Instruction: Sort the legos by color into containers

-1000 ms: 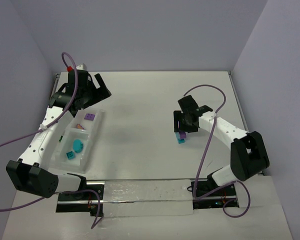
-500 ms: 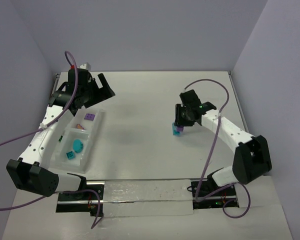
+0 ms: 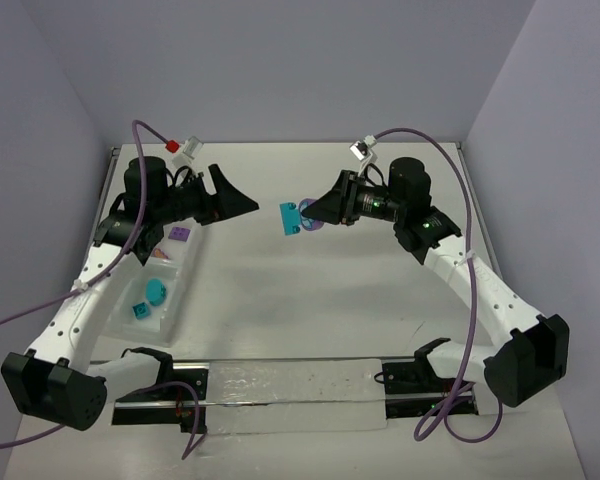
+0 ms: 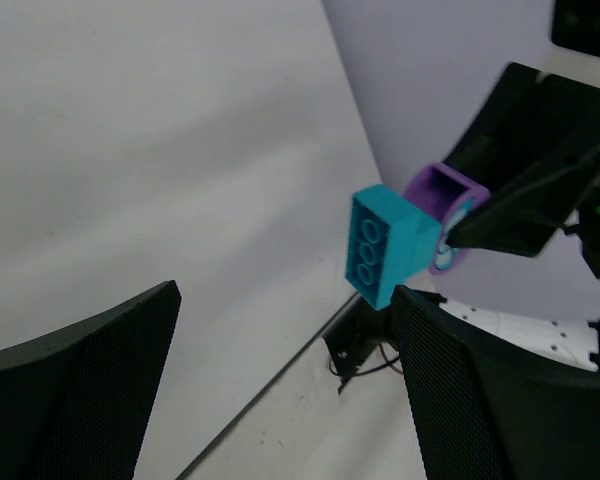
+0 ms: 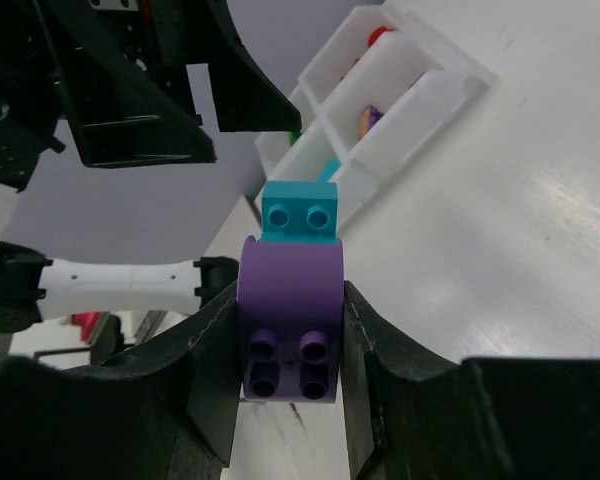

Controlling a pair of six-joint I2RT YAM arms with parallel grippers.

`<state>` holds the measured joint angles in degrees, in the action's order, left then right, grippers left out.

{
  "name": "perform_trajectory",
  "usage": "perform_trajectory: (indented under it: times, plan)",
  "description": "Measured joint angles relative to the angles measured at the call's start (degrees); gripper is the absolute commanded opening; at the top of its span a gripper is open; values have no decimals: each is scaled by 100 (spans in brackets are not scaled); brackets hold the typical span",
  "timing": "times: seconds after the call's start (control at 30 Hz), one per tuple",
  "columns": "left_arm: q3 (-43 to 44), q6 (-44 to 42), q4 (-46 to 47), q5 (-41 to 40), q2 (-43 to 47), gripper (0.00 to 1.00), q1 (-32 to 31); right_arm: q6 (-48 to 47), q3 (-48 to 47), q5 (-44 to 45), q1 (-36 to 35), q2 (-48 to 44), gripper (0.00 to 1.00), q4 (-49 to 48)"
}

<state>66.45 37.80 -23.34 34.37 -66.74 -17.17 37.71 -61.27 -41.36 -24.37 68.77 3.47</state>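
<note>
"Seen from overhead, where is the stacked pair?"

"Off the table, up in the middle. The right claw lies sideways, pointing left, and it is pinching the purple brick. The cyan brick is stuck to that one's far end and pokes out past the fingertips."

"And the other arm?"

"The left claw points right, towards the pair, with its jaws spread and nothing in them. Its tip is near the cyan brick but apart from it. The tray sits on the table at the left, with a purple piece towards its far end and cyan pieces nearer the arm bases."

"What does the left wrist camera show?"

"Two mesh-faced fingers, wide apart at the bottom corners. The cyan brick hangs just above the right-hand one, and I can't tell from there whether they touch. The purple brick is behind it, in the black tips of the right claw."

"And the right wrist camera?"

"The purple brick is clamped between both fingers and touches each. The cyan brick is beyond it, clear of the fingers, with the left claw and the tray further on."
</note>
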Motion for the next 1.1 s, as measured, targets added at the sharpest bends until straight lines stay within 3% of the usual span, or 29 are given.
perform_trajectory:
  times: [0.6,1.1]
  plan:
    - [-832,1193,2312,1892,-164,90,-80,523,76,-636,-14,190,0,-682]
    - [-987,1686,3549,2473,-343,80,-349,1530,76,-1442,-14,444,0,-1910]
